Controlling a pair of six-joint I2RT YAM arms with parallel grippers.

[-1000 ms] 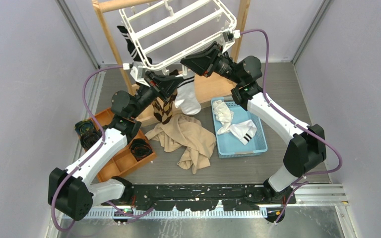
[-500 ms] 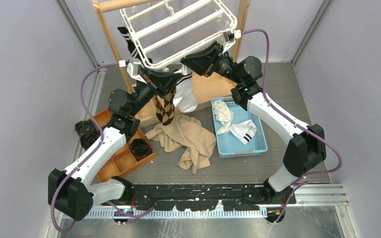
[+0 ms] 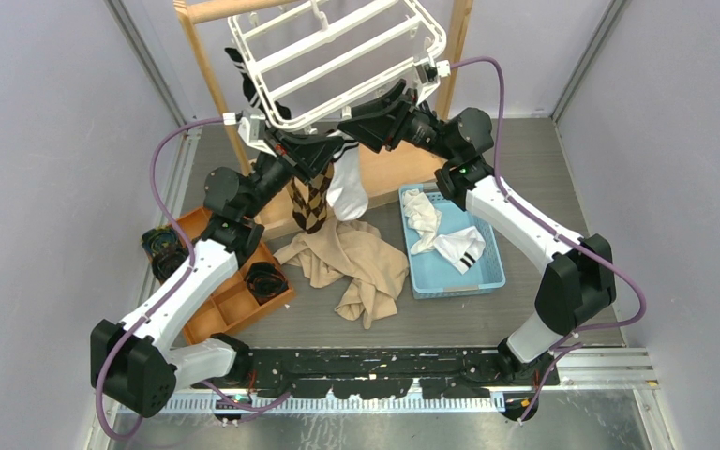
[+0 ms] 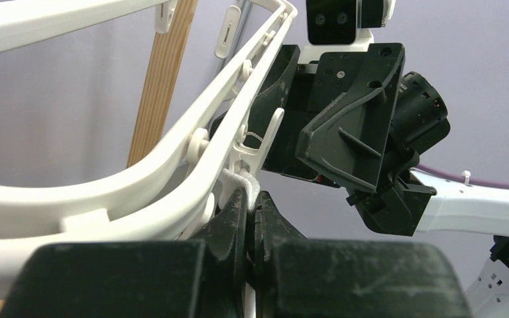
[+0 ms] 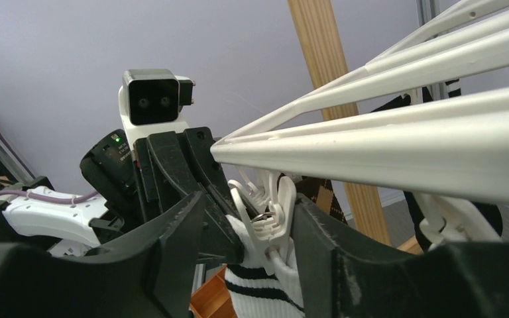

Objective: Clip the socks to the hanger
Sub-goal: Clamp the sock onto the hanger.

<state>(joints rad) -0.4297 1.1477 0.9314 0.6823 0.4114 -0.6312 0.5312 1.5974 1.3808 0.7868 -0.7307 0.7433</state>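
Observation:
The white hanger (image 3: pixel 337 56) hangs tilted from the wooden stand. My left gripper (image 3: pixel 317 148) is shut on the cuff of a white sock with black bands (image 3: pixel 348 187) and holds it up against the hanger's rim (image 4: pixel 139 179); the cuff (image 4: pixel 248 187) shows between my fingertips. My right gripper (image 5: pixel 248 202) is open, its jaws on either side of a white clip (image 5: pixel 272 212) that sits on this sock's cuff (image 5: pixel 265 285). A brown argyle sock (image 3: pixel 307 202) and a black striped sock (image 3: pixel 244 89) hang from the rim.
A blue basket (image 3: pixel 487 267) at the right holds more white socks. A beige cloth (image 3: pixel 356 267) lies on the table in the middle. An orange tray (image 3: pixel 230 295) with rolled dark socks is at the left. The wooden stand's post (image 3: pixel 211 84) is beside my left arm.
My left gripper has risen with the white sock's cuff to the hanger's rim. My right gripper has shifted slightly sideways at the clip, and the hanger has tilted a little.

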